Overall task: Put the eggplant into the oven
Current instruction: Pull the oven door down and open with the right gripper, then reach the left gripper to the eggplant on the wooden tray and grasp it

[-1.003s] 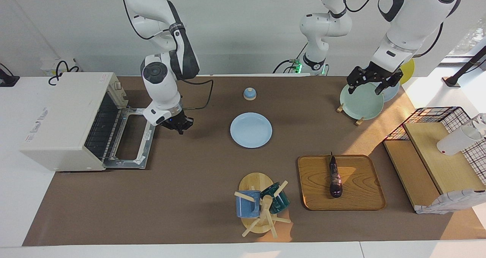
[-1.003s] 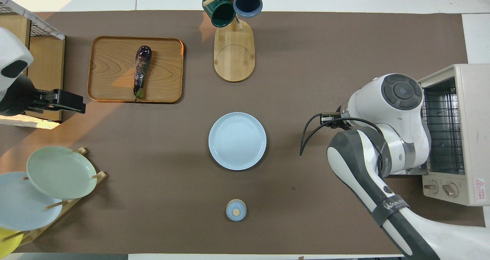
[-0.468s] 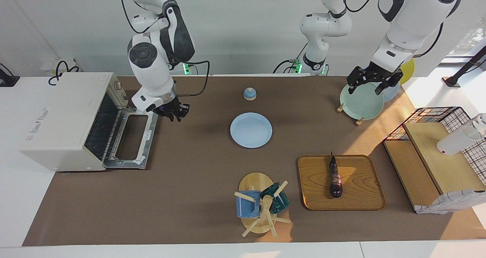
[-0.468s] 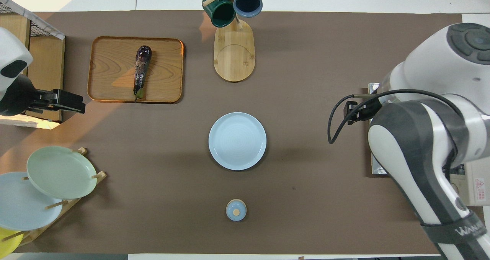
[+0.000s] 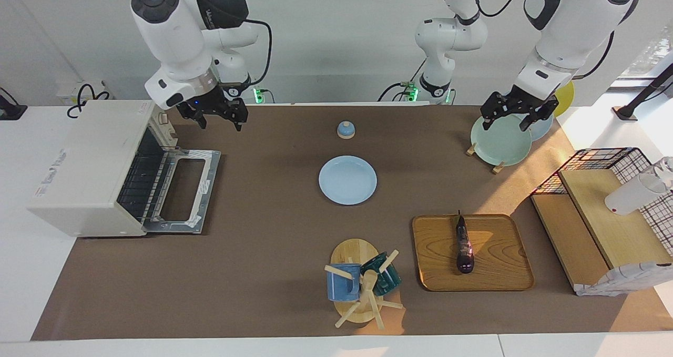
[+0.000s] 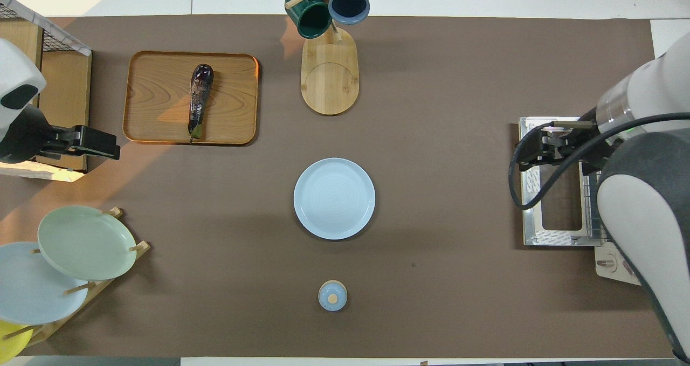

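- Two grippers hung empty over the table; the oven (image 5: 92, 167) serves as landmark, read from its end across in the facing view.
- Oven: at the right arm's end, door (image 5: 181, 189) folded flat onto the table, rack bare.
- Right gripper (image 5: 213, 114): raised near the oven door, jaws spread wide, holding nothing.
- Plate (image 5: 347, 180): mid-table, well apart from the oven.
- Eggplant (image 5: 464, 244): well apart from the oven, toward the left arm's end, lying on a tray (image 5: 436, 262), stem pointing at the robots.
- Left gripper (image 5: 514, 114): near the eggplant's tray, well apart from the oven, jaws wide, empty, waiting.
- Step in hand, as I judge: fetch the eggplant. Best to come straight down, jaws across its thicker middle, since glossy skin may slip, then lift well above the tray's rim.
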Tool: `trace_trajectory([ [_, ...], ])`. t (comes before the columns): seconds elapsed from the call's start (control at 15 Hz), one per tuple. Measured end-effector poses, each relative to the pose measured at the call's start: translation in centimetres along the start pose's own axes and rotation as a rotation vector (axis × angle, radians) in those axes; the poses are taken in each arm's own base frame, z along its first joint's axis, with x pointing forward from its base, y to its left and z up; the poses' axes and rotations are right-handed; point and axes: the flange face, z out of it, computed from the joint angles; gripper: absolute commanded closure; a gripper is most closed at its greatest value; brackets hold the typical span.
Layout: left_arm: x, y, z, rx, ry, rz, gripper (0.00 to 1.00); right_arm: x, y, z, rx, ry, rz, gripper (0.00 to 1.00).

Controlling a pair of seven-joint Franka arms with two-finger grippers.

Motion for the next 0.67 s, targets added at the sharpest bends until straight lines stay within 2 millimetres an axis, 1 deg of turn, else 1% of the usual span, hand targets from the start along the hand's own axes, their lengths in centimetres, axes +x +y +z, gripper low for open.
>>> trace_trajectory([
  [0.2, 0.3, -0.1, 0.4, -0.001, 0.018, -0.022, 0.0, 0.3, 1.0, -0.4, -0.003, 0.001, -0.002, 0.0],
  [0.33, 1.2, 0.0, 1.7, -0.001, 0.037, -0.023, 0.0, 0.4, 1.8, -0.6, -0.001, 0.004, -0.012, 0.0],
  [0.4, 2.1, 0.1, 2.9, -0.001, 0.044, -0.021, 0.0, 0.6, 2.1, -0.6, 0.0, 0.004, -0.019, 0.0],
  [0.47, 3.4, 0.3, 4.6, -0.002, 0.048, -0.018, 0.0, 0.6, 2.2, -0.6, 0.0, 0.004, -0.023, 0.0],
  [0.67, 9.0, 1.5, 11.6, -0.001, 0.047, 0.018, 0.0, 0.6, 1.9, -0.4, -0.001, 0.0, -0.03, 0.0],
])
